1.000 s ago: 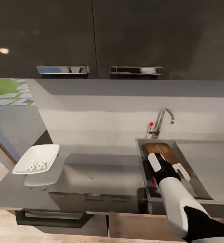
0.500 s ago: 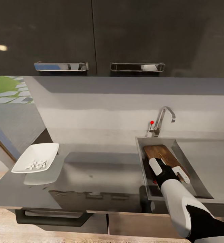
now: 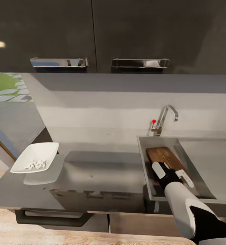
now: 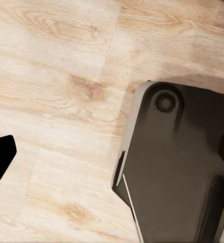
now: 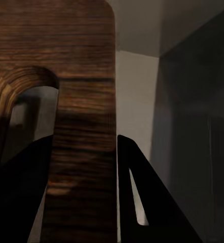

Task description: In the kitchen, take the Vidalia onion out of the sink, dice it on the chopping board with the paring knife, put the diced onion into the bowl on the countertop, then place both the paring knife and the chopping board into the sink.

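Lowered a little further into the sink (image 3: 196,185), the chopping board (image 3: 165,157) is pinched at its handle end by the right gripper's (image 3: 172,174) jaws. If released while tilted, it could clatter against the basin wall.

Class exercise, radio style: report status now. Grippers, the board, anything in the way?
Right gripper shut on board, fingers astride its handle end. Board inside sink. Left gripper open. White pieces in bowl. Nothing seen blocking.
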Motion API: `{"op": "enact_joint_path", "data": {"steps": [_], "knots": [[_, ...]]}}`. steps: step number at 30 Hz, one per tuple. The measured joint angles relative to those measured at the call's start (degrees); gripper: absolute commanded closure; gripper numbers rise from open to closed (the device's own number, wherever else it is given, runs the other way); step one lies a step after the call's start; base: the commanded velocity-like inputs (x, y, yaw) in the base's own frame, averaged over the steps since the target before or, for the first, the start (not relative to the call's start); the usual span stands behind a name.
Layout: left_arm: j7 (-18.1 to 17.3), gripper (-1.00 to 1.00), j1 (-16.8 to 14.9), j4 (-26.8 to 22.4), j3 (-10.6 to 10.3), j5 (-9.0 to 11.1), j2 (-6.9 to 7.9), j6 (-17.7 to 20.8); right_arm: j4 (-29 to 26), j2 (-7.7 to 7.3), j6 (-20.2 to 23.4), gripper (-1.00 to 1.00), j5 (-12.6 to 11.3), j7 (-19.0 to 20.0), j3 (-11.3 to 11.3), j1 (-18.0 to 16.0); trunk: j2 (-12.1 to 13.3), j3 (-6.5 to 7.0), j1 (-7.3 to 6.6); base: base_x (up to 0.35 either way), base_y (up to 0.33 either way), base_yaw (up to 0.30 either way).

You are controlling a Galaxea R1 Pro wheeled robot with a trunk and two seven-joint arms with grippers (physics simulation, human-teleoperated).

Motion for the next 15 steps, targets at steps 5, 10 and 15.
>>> {"op": "enact_joint_path", "data": {"steps": [5, 10, 15], "knots": [[0.00, -1.00, 0.00, 0.00, 0.00, 0.00, 0.01, -0.01, 1.75, -0.11, -0.63, 1.00, 0.10, 1.90, -0.13, -0.01, 0.00, -0.46, 0.00, 0.000, 0.000, 0.000], [0.00, -1.00, 0.00, 0.00, 0.00, 0.00, 0.02, -0.03, 1.97, -0.35, -0.99, 1.00, 0.17, 2.50, -0.07, -0.01, 0.00, -0.92, 0.00, 0.000, 0.000, 0.000], [0.00, -1.00, 0.00, 0.00, 0.00, 0.00, 0.02, -0.06, 2.10, -0.46, -1.95, 1.00, 0.11, 3.49, -0.13, -0.01, 0.00, -1.38, 0.00, 0.000, 0.000, 0.000]]}}
